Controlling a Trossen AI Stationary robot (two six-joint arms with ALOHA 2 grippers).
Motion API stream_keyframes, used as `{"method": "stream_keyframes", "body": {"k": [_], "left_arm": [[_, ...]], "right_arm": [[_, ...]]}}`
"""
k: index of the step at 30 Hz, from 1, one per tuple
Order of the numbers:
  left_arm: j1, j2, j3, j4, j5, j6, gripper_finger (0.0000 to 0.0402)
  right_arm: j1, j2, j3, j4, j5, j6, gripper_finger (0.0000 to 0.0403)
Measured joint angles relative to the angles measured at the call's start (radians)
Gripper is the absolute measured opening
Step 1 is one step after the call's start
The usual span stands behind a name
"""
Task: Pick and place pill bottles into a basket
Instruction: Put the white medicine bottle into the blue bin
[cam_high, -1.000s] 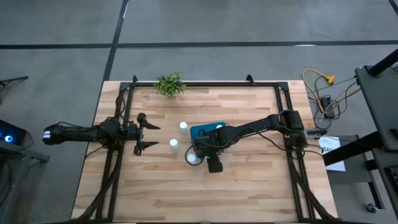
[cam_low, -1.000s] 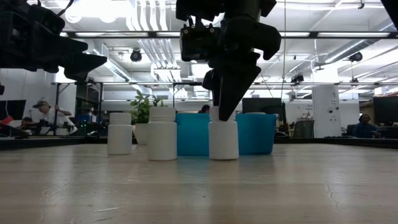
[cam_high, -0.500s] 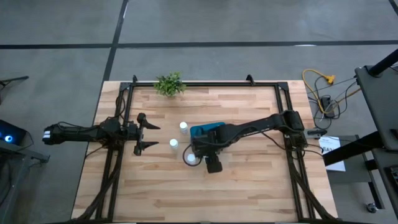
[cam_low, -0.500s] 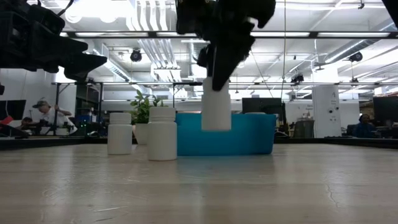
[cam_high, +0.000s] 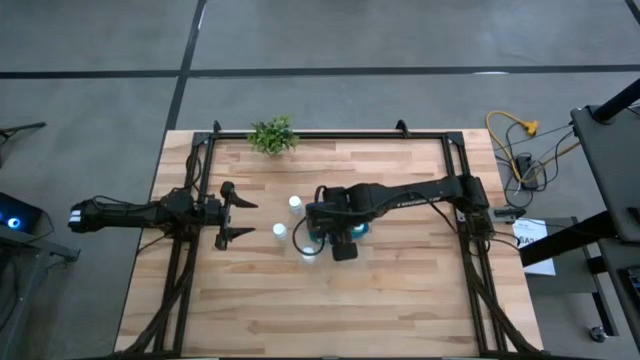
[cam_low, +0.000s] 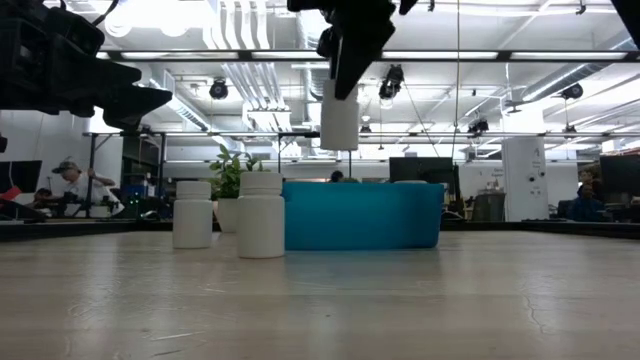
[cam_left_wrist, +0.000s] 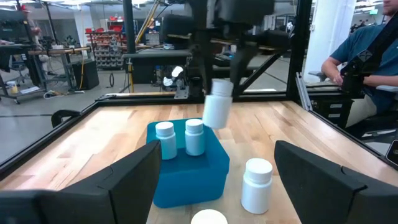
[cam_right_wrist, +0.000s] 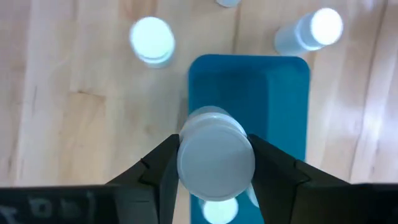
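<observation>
Lettering could not be read on any pill bottle. The right gripper was clamped on one bottle, held in the air above the teal basket near the worktop's middle, with two bottles standing inside it. Three more bottles stood just beside the basket, a green plant sat at the far edge, and the left gripper waited with jaws apart toward the left edge.

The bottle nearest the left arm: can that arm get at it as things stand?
Probably yes. The left gripper waits open at the table's left, and the bottle stands upright on bare wood just ahead of it. The right gripper, holding another bottle above the basket, is close by.
</observation>
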Motion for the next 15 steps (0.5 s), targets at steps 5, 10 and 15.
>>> {"method": "stream_keyframes", "body": {"k": [5, 10, 15], "left_arm": [[0.0, 0.0, 0.0, 0.0, 0.0, 0.0, 0.0295], [0.0, 0.0, 0.0, 0.0, 0.0, 0.0, 0.0295], [0.0, 0.0, 0.0, 0.0, 0.0, 0.0, 0.0295]], "right_arm": [[-0.048, 0.0, -0.031, 0.0, 0.015, -0.024, 0.015], [-0.095, 0.0, -0.085, 0.03, 0.016, -0.05, 0.015], [-0.125, 0.0, -0.126, 0.075, 0.014, -0.077, 0.015]]}}
